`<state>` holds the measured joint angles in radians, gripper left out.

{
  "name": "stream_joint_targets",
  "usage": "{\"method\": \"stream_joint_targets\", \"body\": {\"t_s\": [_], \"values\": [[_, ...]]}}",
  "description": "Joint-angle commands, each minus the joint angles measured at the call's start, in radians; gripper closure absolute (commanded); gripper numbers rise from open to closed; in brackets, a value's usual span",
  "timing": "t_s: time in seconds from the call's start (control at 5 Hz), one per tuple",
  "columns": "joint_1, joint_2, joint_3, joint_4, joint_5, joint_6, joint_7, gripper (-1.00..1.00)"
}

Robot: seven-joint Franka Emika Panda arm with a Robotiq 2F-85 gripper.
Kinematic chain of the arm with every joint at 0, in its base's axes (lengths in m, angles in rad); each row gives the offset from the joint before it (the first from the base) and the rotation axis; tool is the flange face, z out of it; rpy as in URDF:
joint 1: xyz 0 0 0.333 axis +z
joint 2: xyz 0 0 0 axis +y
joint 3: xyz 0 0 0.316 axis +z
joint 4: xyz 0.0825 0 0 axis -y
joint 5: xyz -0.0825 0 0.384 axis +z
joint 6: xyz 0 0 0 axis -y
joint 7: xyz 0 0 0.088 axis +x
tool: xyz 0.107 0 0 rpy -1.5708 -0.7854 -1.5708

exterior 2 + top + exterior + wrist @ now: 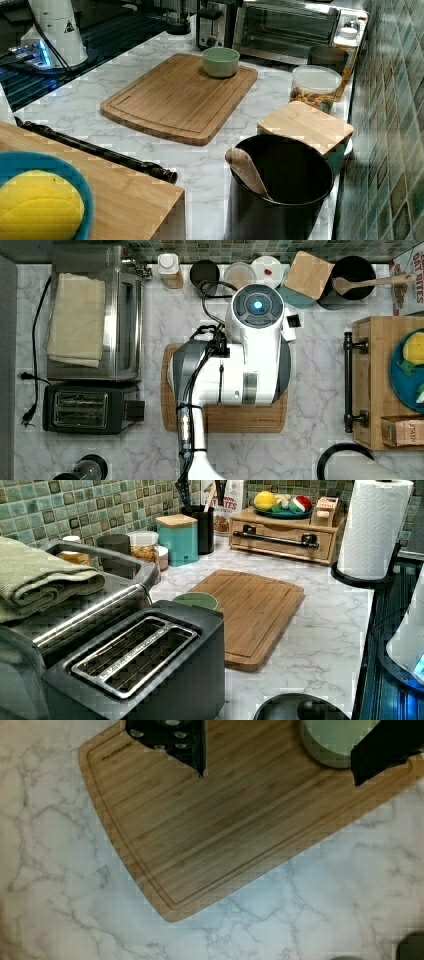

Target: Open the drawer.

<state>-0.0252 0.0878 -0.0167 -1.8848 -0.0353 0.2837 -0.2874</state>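
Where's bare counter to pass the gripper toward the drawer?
Free: marble between the cutting board and the drawer handle, and most of the board beside the bowl. Crowded: the back row of jars and canisters along the tiles.

A pale green ceramic bowl (220, 61) is sitting on the grooved bamboo cutting board (180, 97); a black two-slot toaster (137, 670) is standing nearby.

Bare marble counter (320, 630) lies before the drawer handle (277, 538); paper towel roll (372, 530) seemingly crowds one end.
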Motion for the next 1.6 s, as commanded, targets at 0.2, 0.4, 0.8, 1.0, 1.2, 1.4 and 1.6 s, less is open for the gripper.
{"method": "stream_joint_targets", "body": {"t_s": [0.2, 0.4, 0.8, 1.0, 1.2, 1.4, 1.6], "values": [[-0.151, -0.021, -0.124, -0.100, -0.102, 0.167, -0.488, -1.00], [-0.182, 0.007, -0.153, -0.078, -0.132, 0.206, -0.604, -1.00], [-0.243, 0.070, -0.213, -0.137, -0.084, 0.449, -0.795, -1.00], [-0.254, 0.085, -0.215, -0.135, -0.072, 0.429, -0.838, -1.00], [-0.272, 0.046, -0.193, -0.209, -0.051, 0.467, -0.825, -1.00], [-0.294, 0.028, -0.166, -0.246, -0.068, 0.484, -0.824, -1.00], [-0.308, 0.029, -0.157, -0.286, -0.056, 0.555, -0.859, -1.00]]}}
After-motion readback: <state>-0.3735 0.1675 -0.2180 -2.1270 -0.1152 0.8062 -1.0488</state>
